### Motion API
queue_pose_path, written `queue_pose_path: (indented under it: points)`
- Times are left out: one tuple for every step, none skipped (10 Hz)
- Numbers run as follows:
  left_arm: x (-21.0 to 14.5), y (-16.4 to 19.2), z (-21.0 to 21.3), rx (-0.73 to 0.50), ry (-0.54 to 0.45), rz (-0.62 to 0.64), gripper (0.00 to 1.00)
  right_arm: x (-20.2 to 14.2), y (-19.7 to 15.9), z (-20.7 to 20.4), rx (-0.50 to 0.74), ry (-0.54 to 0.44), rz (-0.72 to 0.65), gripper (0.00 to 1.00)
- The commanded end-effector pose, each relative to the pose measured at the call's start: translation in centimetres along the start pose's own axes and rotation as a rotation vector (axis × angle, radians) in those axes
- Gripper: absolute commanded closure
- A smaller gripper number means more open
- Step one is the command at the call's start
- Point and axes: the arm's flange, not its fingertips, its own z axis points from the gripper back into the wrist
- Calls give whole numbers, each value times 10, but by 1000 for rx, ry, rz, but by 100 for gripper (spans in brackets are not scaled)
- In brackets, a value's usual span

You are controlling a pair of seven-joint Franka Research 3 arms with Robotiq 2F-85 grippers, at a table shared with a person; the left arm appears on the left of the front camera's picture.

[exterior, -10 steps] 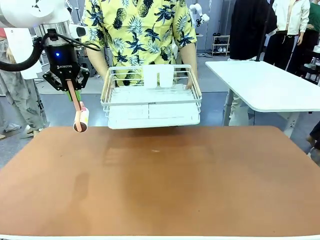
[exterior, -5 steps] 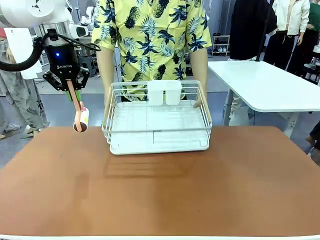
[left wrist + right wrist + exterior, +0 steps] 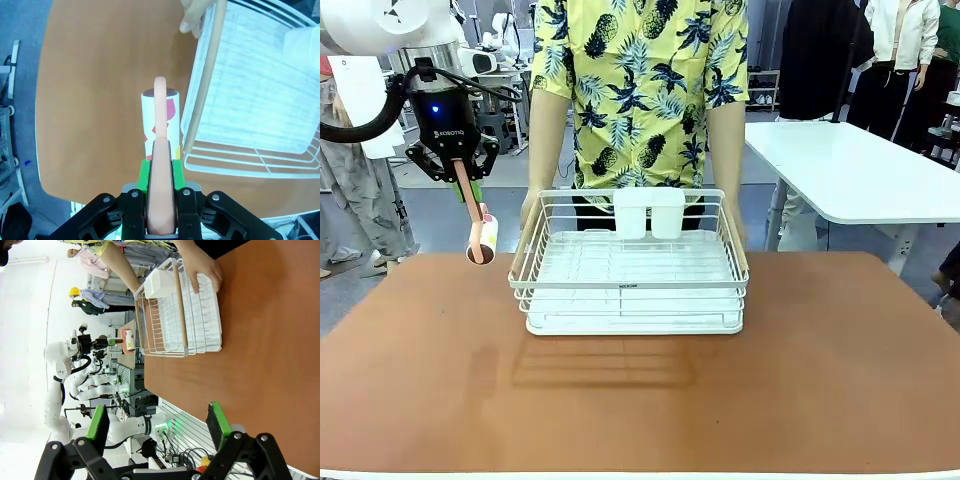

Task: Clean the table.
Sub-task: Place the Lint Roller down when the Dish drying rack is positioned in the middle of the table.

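Observation:
The table (image 3: 640,400) has a flat reddish-brown top. My left gripper (image 3: 463,170) hangs above its far left corner, shut on the pink handle of a lint roller (image 3: 482,240) whose white roll points down. In the left wrist view the left gripper (image 3: 160,167) clamps that handle between green pads, with the lint roller (image 3: 161,117) above the table (image 3: 90,100). My right gripper (image 3: 157,422) stands open with nothing between its fingers, off the table's (image 3: 260,340) right side.
A person at the far side holds a white wire dish rack (image 3: 630,270) just over the table's far middle, a hand (image 3: 530,210) on each side. The rack (image 3: 250,100) is close beside the roller. A white-topped table (image 3: 860,170) stands at the back right.
The person has brought the dish rack down and toward me, and it is now held just above the table. My left gripper and the lint roller have not moved.

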Motion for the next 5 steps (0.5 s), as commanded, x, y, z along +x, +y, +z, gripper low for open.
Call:
queue_pose_path:
  points:
    - [-1, 2, 4, 4, -8, 2, 79, -1, 4, 1, 14, -1, 2, 0]
    - [-1, 2, 4, 4, -8, 2, 79, -1, 4, 1, 14, -1, 2, 0]
    - [-1, 2, 4, 4, -8, 2, 79, -1, 4, 1, 14, -1, 2, 0]
    - [-1, 2, 4, 4, -8, 2, 79, -1, 4, 1, 14, -1, 2, 0]
    - [-1, 2, 4, 4, -8, 2, 79, -1, 4, 1, 14, -1, 2, 0]
